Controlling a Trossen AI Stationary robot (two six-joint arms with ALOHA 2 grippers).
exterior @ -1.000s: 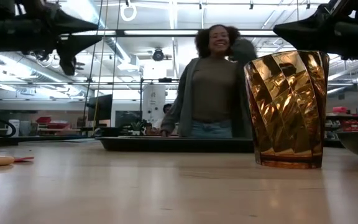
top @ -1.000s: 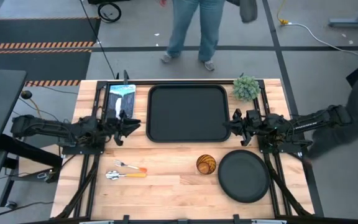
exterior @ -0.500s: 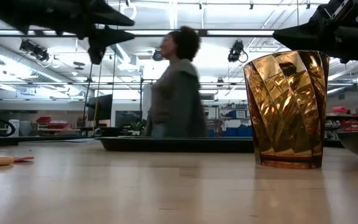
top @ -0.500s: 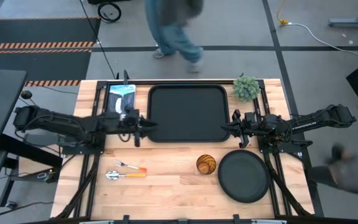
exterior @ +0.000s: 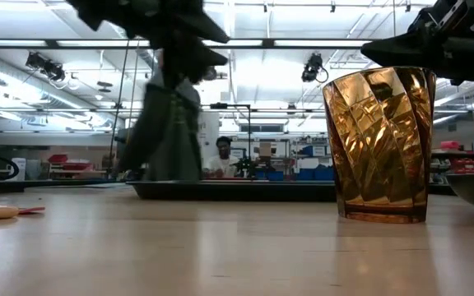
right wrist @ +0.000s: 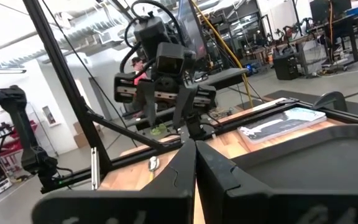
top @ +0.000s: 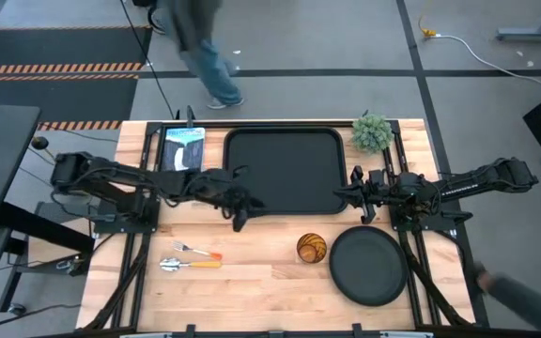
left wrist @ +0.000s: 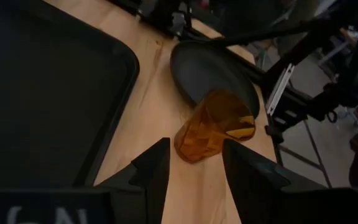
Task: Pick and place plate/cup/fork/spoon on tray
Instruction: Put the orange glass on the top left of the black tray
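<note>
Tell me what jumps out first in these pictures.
The amber cup fills the low view; from above it stands on the wood beside the plate, in front of the tray. The left gripper reaches across the tray's front left corner, fingers open, aimed at the cup. The right gripper waits shut at the tray's right edge.

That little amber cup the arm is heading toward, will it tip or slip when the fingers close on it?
The cup is taller than wide and narrows toward its base, so a sideways nudge may well tip it. Its glossy, faceted wall looks hard and possibly slippery, though the ridges might give the left gripper some purchase. It stands close beside the plate, so if it toppled it might roll against that.
</note>
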